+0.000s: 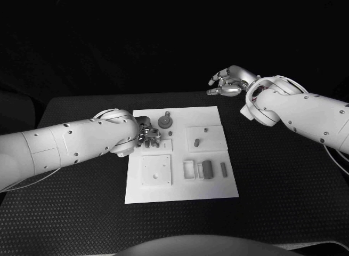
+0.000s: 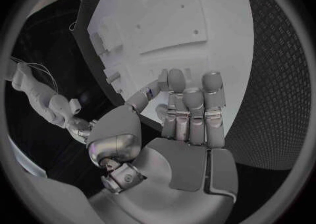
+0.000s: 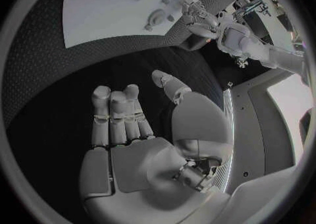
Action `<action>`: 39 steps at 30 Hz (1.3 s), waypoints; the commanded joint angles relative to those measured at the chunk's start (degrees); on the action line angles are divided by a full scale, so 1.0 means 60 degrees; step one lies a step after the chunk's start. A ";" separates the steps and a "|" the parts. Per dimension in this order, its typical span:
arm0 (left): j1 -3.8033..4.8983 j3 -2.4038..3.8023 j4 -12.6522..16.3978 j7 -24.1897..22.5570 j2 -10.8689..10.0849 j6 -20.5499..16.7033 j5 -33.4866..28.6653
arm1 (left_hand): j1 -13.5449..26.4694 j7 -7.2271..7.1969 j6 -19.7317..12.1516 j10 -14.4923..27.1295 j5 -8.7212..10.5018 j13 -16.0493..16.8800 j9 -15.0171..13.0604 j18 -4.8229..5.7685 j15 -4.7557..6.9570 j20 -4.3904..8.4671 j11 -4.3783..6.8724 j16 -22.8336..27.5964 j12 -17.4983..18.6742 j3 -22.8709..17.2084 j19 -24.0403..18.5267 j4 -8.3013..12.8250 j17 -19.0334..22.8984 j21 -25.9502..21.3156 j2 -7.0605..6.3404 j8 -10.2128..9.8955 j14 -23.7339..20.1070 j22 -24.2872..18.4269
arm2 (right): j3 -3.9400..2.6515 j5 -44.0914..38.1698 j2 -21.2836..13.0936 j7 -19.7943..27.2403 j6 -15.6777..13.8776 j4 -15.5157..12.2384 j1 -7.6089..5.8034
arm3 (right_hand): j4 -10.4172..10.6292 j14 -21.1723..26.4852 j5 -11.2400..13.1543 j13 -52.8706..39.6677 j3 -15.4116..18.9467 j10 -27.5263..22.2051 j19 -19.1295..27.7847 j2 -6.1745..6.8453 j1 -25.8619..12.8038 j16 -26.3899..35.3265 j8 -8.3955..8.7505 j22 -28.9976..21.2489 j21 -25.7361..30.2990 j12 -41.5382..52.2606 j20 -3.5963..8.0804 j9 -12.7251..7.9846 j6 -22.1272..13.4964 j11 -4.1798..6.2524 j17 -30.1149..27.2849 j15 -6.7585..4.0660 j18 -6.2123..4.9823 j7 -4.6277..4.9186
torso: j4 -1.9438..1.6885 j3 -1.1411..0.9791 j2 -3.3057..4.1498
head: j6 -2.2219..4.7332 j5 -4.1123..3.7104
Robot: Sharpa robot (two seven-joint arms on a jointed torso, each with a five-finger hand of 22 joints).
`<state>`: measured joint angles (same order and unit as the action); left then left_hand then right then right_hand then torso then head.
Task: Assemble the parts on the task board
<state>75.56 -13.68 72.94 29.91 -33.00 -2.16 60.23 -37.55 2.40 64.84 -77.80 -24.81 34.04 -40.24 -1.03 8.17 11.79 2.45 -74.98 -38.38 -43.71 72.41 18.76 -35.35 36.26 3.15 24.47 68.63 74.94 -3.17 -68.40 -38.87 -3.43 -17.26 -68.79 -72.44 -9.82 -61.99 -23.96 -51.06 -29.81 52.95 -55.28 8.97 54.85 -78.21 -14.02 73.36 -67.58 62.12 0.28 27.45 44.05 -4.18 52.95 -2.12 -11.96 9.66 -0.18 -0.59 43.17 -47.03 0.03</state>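
The left hand point(image 1: 147, 136) hovers over grey parts point(image 1: 165, 124) at the task board's point(image 1: 209, 189) far-left corner, its grip unclear; the empty, loosely curled right hand point(image 1: 229, 82) waits beyond. A misjudged pinch could topple them.

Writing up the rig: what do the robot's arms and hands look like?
Both arms are smooth white shells dotted with small dark screws. The left hand and right hand are silver metal with segmented fingers. Thin cables loop near the right arm wrist.
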 commanded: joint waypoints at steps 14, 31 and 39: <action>-0.0006 -0.0002 -0.0032 -0.0011 0.0087 -0.0046 0.0117 | -0.0168 -0.0585 0.1104 -0.0569 0.0000 -0.0022 -0.0038 -0.0211 0.0593 0.0685 0.0640 -0.0041 -0.0061 -0.0741 0.0644 -0.0333 0.0039 0.0069 0.0073 0.0675 0.0304 0.0197 | -0.0006 0.0025 0.0001 0.0081 0.0133 -0.0011 0.0000 | -0.0007 0.0062 -0.0029 0.0017 0.0003 -0.0052 0.0004 -0.0037 -0.0069 0.0038 -0.0062 -0.0011 0.0068 0.0040 -0.0020 -0.0015 -0.0016 0.0000 -0.0011 0.0015 -0.0506 0.0167 | 0.0009 0.0000 0.0001 | -0.0029 0.0022; -0.0082 -0.0004 0.0032 0.0102 0.0077 -0.0187 0.0113 | -0.0216 -0.0576 0.1076 -0.0540 0.0083 -0.0057 -0.0100 -0.0220 0.0609 0.0686 0.0639 -0.0047 -0.0081 -0.0683 0.0642 -0.0345 0.0127 0.0072 -0.0054 0.0650 0.0290 0.0171 | -0.0006 0.0047 -0.0024 0.0085 0.0144 -0.0018 0.0000 | -0.0003 0.0064 -0.0029 0.0024 0.0000 -0.0056 0.0004 -0.0038 -0.0076 0.0039 -0.0065 -0.0013 0.0070 0.0044 -0.0021 -0.0021 -0.0016 0.0000 -0.0014 0.0015 -0.0506 0.0167 | 0.0000 0.0007 -0.0003 | -0.0051 0.0023; -0.0133 -0.0004 0.0026 0.0081 0.0092 -0.0252 0.0113 | -0.0329 -0.0581 0.1089 -0.0545 0.0100 -0.0081 -0.0146 -0.0224 0.0615 0.0683 0.0645 -0.0067 -0.0107 -0.0624 0.0662 -0.0365 0.0183 0.0069 -0.0232 0.0645 0.0301 0.0154 | -0.0006 0.0081 -0.0017 0.0095 0.0144 -0.0005 0.0002 | 0.0004 0.0065 -0.0028 0.0027 0.0002 -0.0058 0.0005 -0.0035 -0.0088 0.0040 -0.0065 -0.0014 0.0072 0.0045 -0.0023 -0.0023 -0.0016 -0.0001 -0.0015 0.0016 -0.0506 0.0167 | 0.0007 0.0001 0.0003 | -0.0066 0.0020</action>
<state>75.04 -13.59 72.93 30.49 -32.65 -3.35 60.72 -39.02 2.36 64.90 -77.65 -24.32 33.61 -41.03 -1.03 8.18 11.85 2.66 -75.21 -38.82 -43.71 72.49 18.76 -34.28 36.47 1.68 26.02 68.65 74.92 -3.17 -68.12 -38.99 -3.38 -16.93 -68.83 -72.44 -9.82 -61.99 -23.96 -50.97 -29.81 52.95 -55.28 8.98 54.85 -78.21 -14.02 73.35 -67.35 62.12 0.27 27.41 44.04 -4.18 52.90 -2.12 -11.96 9.66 -0.16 -0.57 43.17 -47.38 0.18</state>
